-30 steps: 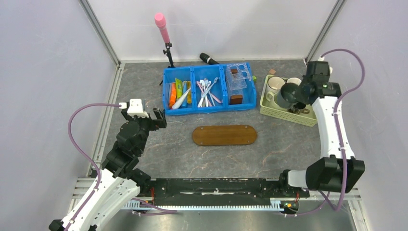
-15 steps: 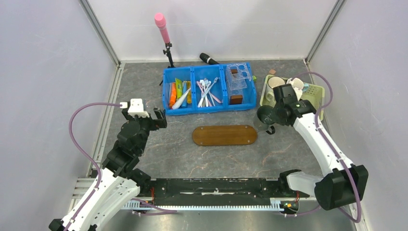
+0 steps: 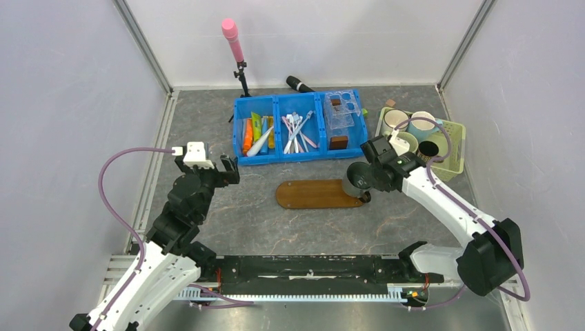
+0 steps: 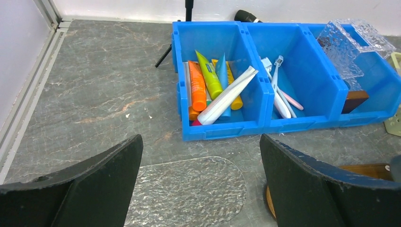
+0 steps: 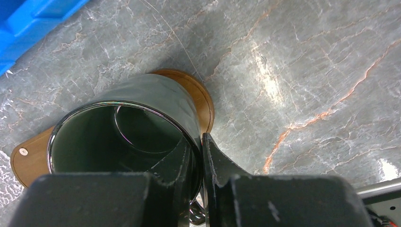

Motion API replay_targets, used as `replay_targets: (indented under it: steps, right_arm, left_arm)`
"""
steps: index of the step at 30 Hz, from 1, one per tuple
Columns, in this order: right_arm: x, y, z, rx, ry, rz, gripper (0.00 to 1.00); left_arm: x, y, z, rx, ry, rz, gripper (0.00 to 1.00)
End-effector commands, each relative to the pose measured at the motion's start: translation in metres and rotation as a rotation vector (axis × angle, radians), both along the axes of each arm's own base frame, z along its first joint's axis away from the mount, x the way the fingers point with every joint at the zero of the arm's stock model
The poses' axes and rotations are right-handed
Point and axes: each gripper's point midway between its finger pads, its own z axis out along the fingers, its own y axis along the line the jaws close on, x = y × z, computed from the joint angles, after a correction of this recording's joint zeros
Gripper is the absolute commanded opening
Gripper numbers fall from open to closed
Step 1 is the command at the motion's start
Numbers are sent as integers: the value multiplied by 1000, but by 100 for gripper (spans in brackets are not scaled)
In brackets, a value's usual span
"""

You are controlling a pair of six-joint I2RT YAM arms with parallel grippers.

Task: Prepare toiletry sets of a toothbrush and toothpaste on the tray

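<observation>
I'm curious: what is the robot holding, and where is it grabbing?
The right gripper pinches the dark cup by its rim, one finger inside. The left gripper holds nothing.

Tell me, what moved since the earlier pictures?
The right gripper, shut on the rim of a dark glossy mug, carried it left from the pale green plastic basket to the right end of the dark brown oval wooden tray. The left gripper, open, and the blue plastic bin stayed put.

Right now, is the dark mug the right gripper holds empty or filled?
Empty: the right wrist view looks straight into the dark mug and shows only its bare bottom.
</observation>
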Motion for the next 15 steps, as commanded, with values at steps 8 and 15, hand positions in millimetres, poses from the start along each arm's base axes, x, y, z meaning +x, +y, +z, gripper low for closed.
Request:
replay_targets:
  steps: [8,15]
  right_arm:
    - [7,13,-1,18,-72,-77,0]
    - [2,15,-5,-10,-58,-79,0]
  left_arm:
    - [-2,-9,10,-33,-36,-33,100]
    - [-3,-7,11,-34,-40,-25,100]
